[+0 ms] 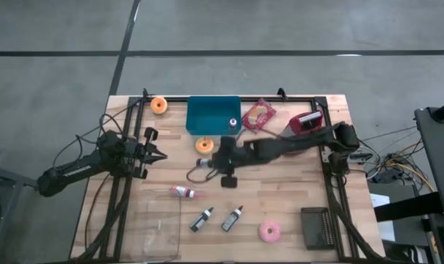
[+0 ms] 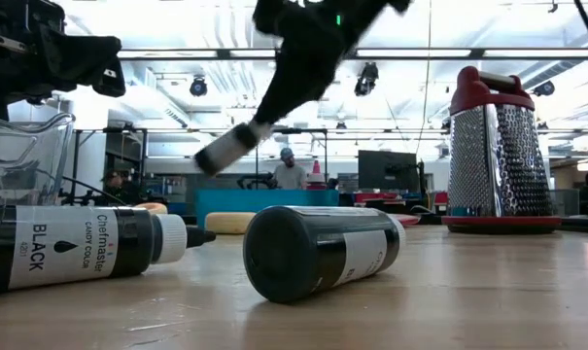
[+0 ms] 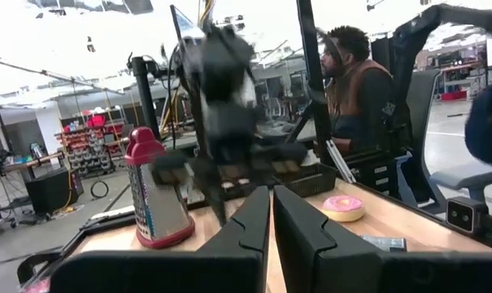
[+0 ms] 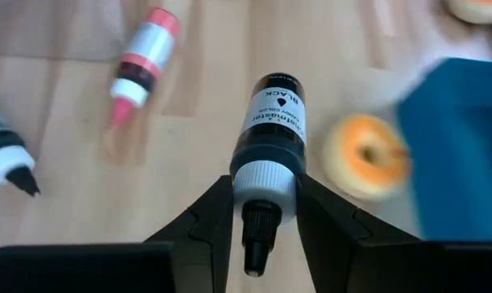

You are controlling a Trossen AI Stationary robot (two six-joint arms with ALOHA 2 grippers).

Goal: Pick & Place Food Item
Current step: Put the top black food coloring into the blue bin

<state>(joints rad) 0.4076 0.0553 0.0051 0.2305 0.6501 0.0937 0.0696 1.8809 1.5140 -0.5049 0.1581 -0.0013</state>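
A: The black food-colouring bottle (image 4: 270, 134) is the item in play. The right gripper (image 4: 264, 213) has it clamped between its fingers at the white collar, nozzle pointing back toward the wrist, and the low view shows it lifted clear of the desk (image 1: 295, 198), tilted.

B: Where is it over the desk?

A: Near the middle, just in front of the blue bin (image 1: 213, 115), with an orange doughnut (image 4: 366, 156) below and beside it. A red-capped bottle (image 4: 141, 59) lies well apart on the wood, and two more black bottles (image 1: 201, 219) lie nearer the front edge.

B: And the left gripper (image 3: 272, 221)?

A: Closed on nothing, waiting at the left side of the desk, pointing across it.

B: So what makes this carry go well?

A: Probably holding the grip steady. The fingers pinch only the narrow collar, so the heavy body hangs out beyond them and could swing or slip if the arm turns sharply. A slow, level move seems wise.

B: Where does it go?

A: The task does not say. If the bin is the target, the bottle should pass over the near wall with room to spare, then come down low before release. A purple-capped bottle (image 1: 233, 122) already sits in the bin's corner, so the open part is the safer spot.
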